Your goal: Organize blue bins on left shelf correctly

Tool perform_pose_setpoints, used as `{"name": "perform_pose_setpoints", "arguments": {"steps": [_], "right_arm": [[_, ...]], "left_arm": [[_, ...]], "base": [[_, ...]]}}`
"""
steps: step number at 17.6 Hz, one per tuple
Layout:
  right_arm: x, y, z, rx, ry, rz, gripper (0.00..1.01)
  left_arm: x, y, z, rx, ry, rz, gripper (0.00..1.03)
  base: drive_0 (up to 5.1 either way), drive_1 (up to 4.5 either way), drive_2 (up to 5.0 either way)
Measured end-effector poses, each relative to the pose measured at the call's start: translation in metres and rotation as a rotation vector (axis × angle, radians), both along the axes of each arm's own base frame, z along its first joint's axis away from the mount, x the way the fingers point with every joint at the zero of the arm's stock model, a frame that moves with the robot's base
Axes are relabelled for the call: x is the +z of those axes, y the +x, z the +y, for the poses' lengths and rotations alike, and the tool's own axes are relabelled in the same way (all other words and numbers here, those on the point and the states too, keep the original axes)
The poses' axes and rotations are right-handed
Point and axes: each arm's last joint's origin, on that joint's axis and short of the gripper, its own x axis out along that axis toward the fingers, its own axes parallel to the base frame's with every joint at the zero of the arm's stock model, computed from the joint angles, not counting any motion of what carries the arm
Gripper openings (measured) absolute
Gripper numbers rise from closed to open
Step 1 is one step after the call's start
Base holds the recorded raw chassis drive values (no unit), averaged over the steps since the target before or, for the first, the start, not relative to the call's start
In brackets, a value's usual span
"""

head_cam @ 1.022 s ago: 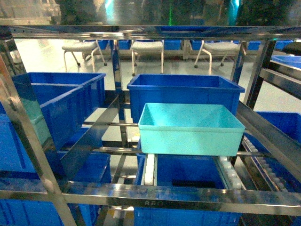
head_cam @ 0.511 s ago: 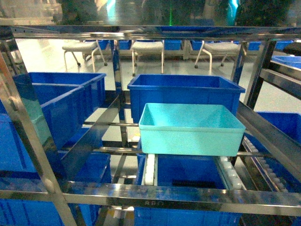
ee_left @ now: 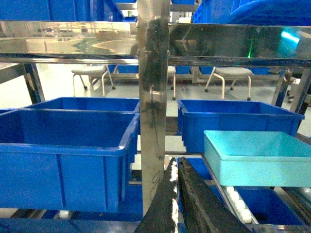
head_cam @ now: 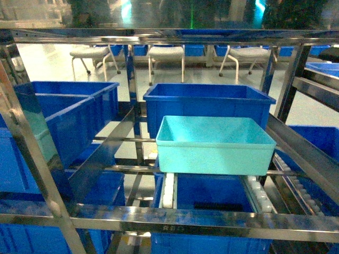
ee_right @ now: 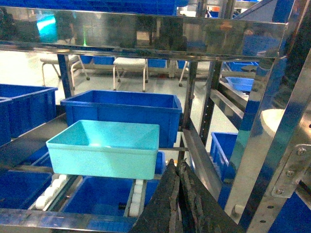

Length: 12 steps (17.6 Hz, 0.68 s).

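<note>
A light turquoise bin (head_cam: 214, 144) sits empty on the roller lane of the steel shelf (head_cam: 175, 222), in front of a dark blue crate (head_cam: 206, 106). The bin also shows in the left wrist view (ee_left: 257, 156) at the right and in the right wrist view (ee_right: 104, 147) at the left. My left gripper (ee_left: 177, 162) is shut and empty, low in front of a steel upright (ee_left: 153, 97), left of the bin. My right gripper (ee_right: 176, 165) is shut and empty, just right of the bin's near corner. Neither gripper appears in the head view.
Dark blue crates (head_cam: 69, 116) fill the left lane, and more blue crates (head_cam: 212, 201) sit on the lower level. A sloping steel divider rail (head_cam: 100, 153) separates the lanes. White rollers (head_cam: 259, 196) run under the bin. Steel posts (ee_right: 272, 126) stand at the right. Chairs (head_cam: 167, 55) stand beyond.
</note>
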Motion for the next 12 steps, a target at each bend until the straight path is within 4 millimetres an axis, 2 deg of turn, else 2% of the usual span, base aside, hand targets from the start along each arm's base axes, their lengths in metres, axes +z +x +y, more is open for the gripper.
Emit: {"name": "perform_pose_setpoints", "arguments": {"steps": [9,12], "right_arm": [[-0.001,-0.005,0.000,0.000,0.000,0.002,0.02],[-0.001,-0.007,0.000,0.000,0.000,0.003,0.02]], "left_arm": [[-0.001,-0.005,0.000,0.000,0.000,0.007,0.02],[-0.007,-0.013,0.000,-0.001,0.000,0.052,0.02]], "base": [[0.0,0.00,0.0],[0.0,0.00,0.0]]}}
